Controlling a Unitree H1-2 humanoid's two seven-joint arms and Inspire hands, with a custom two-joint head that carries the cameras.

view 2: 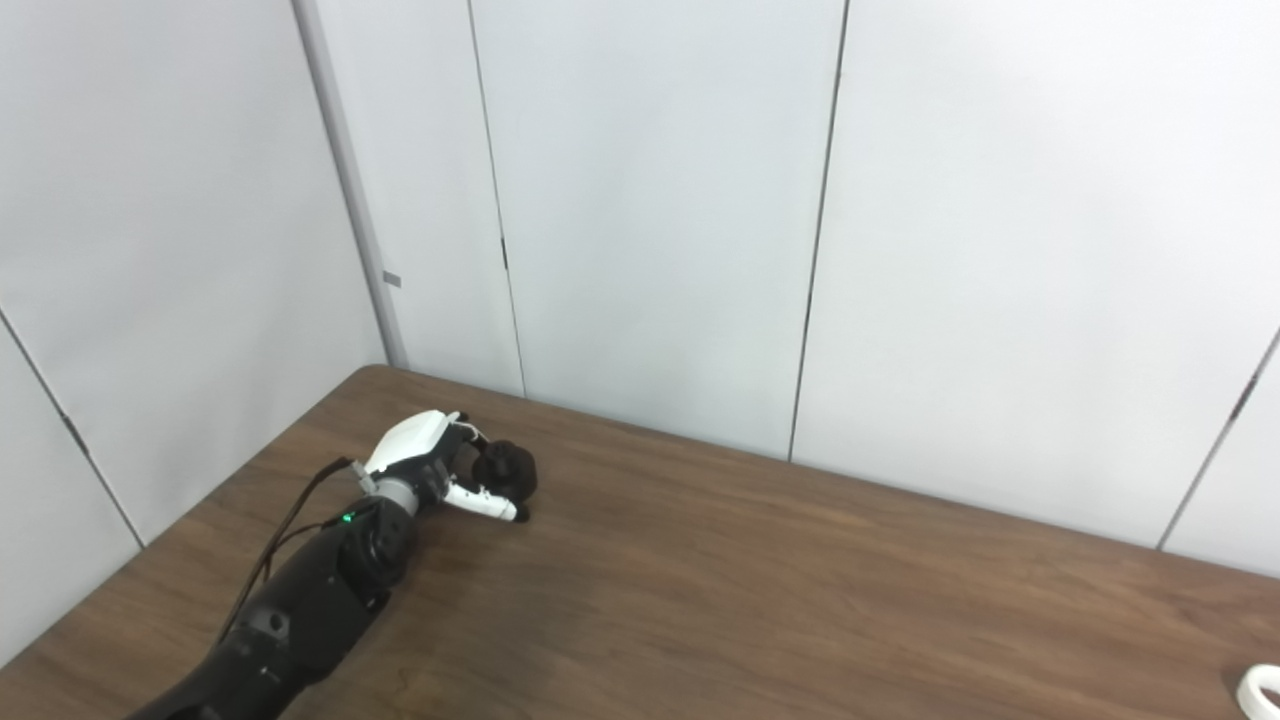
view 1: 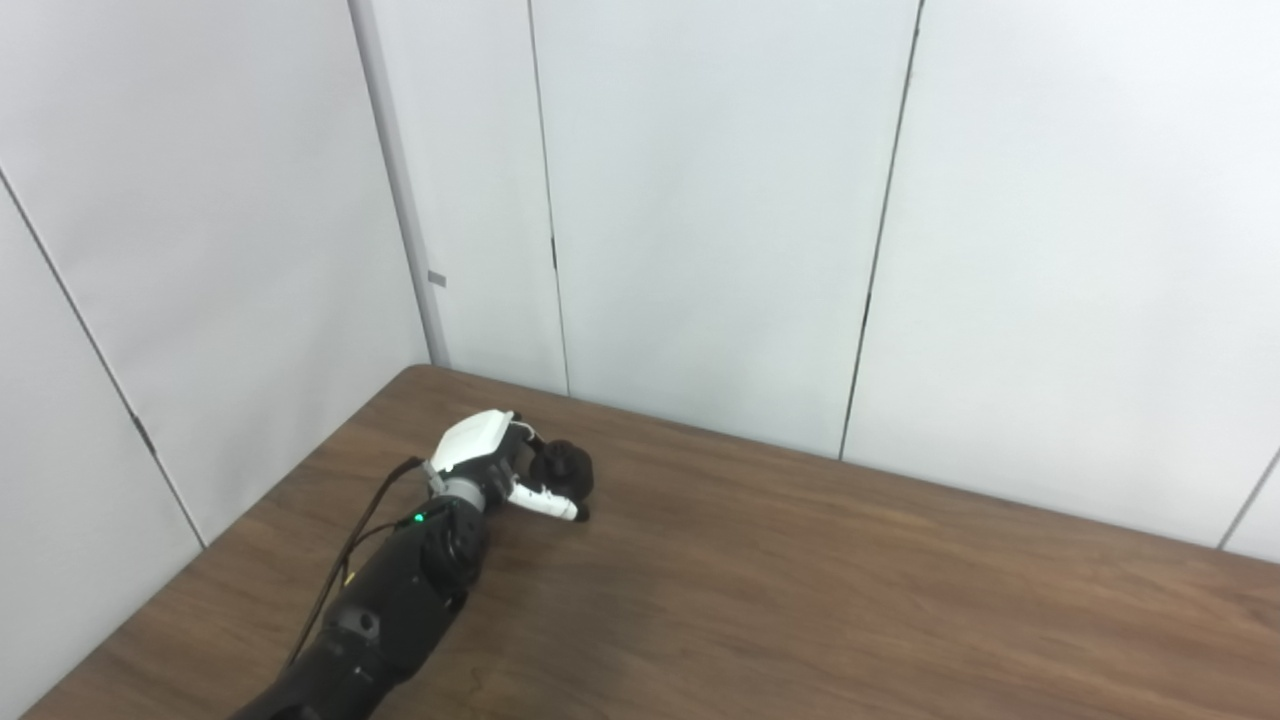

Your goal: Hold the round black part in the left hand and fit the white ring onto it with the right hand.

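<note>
The round black part (view 1: 566, 469) sits near the far left corner of the wooden table (view 1: 800, 580). My left hand (view 1: 490, 458) wraps it: the fingers curl over its far side and the white thumb (view 1: 545, 502) lies along its near side. The part rests at table level. In the right eye view the same hand (view 2: 432, 453) and black part (view 2: 506, 469) appear. The white ring (view 2: 1262, 688) lies at the table's near right, cut by the picture's edge, seen only in the right eye view. My right hand is out of sight.
White wall panels (view 1: 700, 200) rise directly behind the table's far edge and along its left side, close to my left hand. My black left forearm (view 1: 400, 590) lies diagonally across the table's left part.
</note>
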